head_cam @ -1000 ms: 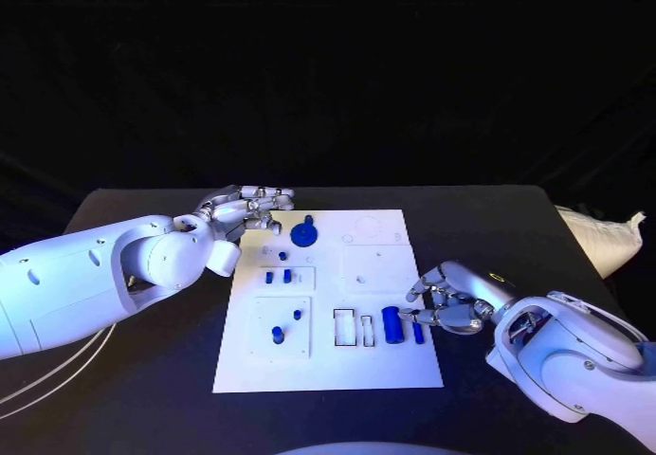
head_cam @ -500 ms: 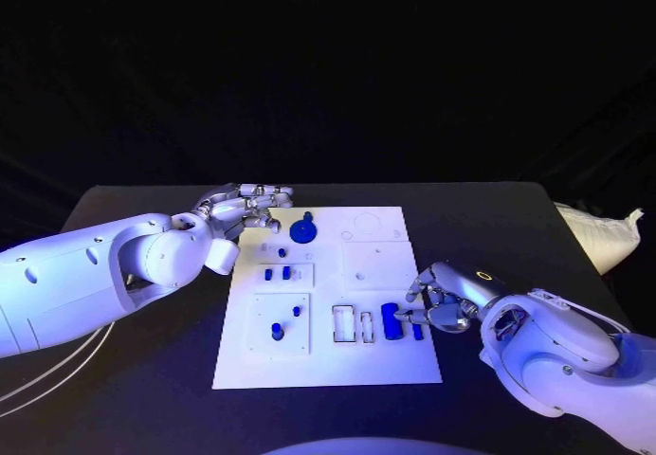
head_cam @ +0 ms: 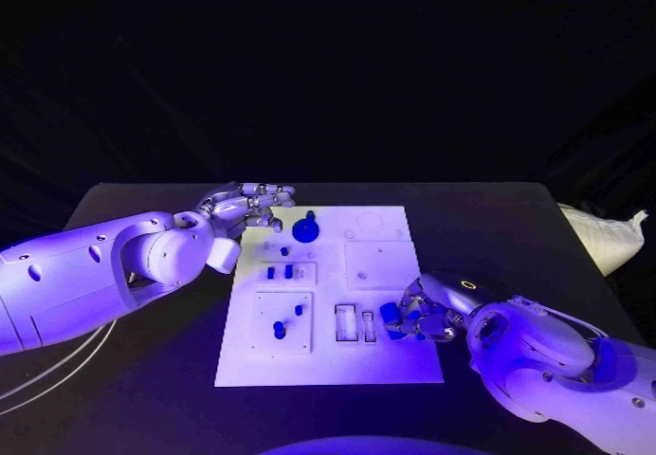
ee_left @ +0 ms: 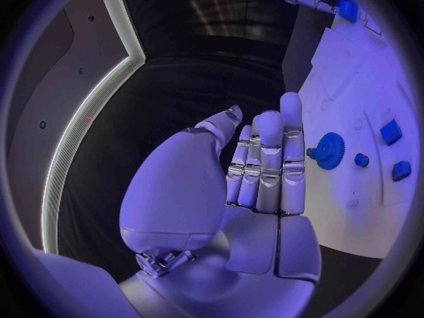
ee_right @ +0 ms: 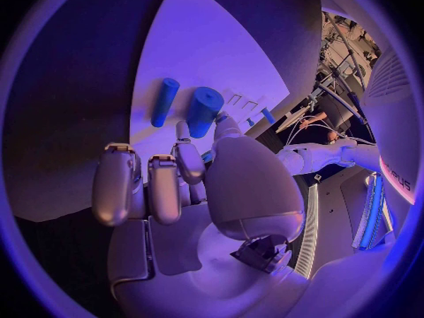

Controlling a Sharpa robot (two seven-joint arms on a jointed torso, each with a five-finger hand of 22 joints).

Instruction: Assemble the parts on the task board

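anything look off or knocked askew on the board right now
Nothing stands out. The task board lies flat and square on the black table, with the blue parts sitting in their areas, including the blue gear. The right hand is at the blue cylinder; the left hand is held beside the board's far left corner.

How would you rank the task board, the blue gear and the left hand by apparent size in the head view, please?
1. The task board, by far the largest.
2. The left hand, at the board's far left corner.
3. The blue gear, smallest; it lies right beside that hand, so camera nearness hardly affects this.
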